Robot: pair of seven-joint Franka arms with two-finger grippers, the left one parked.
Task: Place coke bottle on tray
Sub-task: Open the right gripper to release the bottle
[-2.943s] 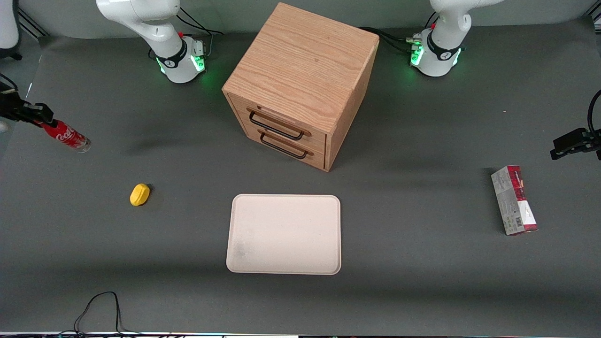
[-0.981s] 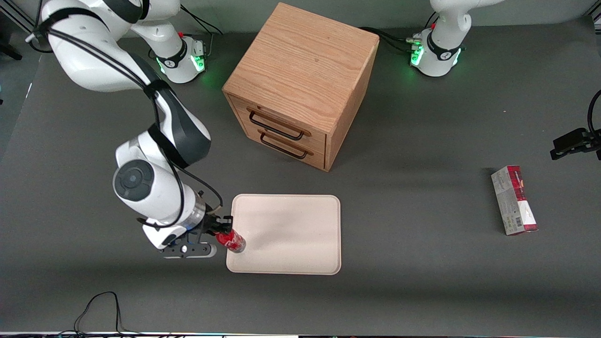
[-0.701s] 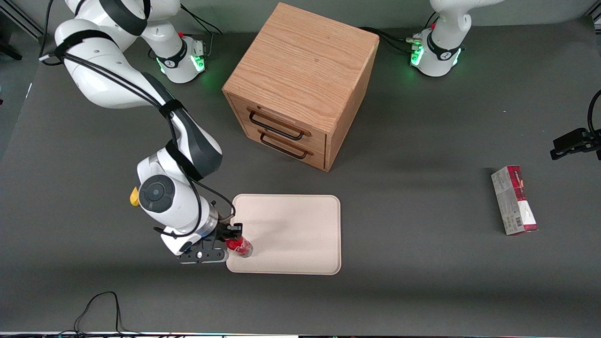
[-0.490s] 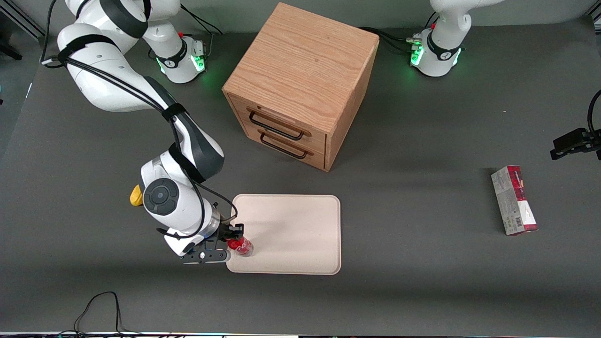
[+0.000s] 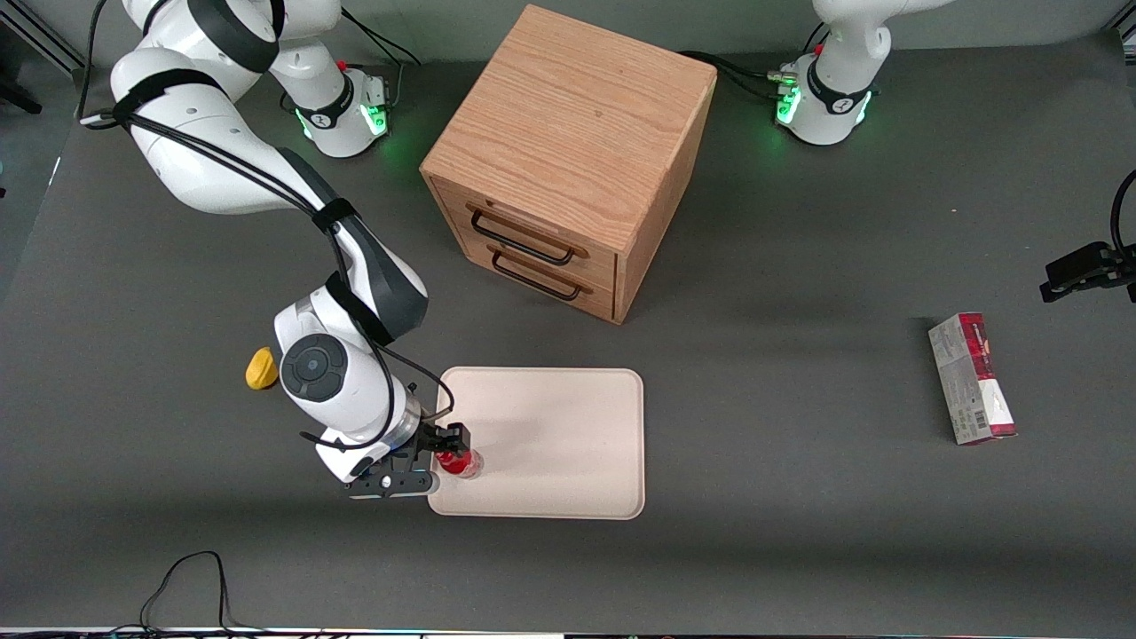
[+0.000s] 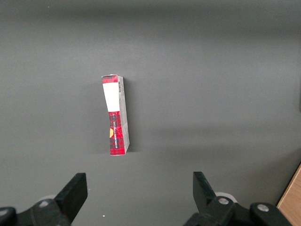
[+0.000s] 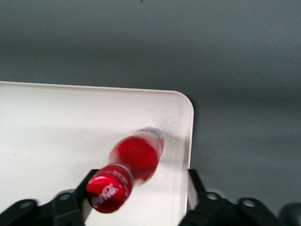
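Opening around the slim, glossy red coke bottle (image 5: 458,462), the gripper (image 5: 449,449) stands it near-upright on the smooth cream tray (image 5: 550,444) by its near rounded corner toward the working arm's end, with bare tray stretching toward the wood-grained cabinet (image 5: 568,151).

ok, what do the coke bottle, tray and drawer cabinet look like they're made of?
Coke bottle, under the gripper: probably plastic, judging by the glossy red cap, red body and clear base.
Tray: matte cream, rounded corners and a low rim; plastic or moulded fibre, can't tell which.
Drawer cabinet: oak-like wood grain, possibly veneer; its handles look like thin dark metal.
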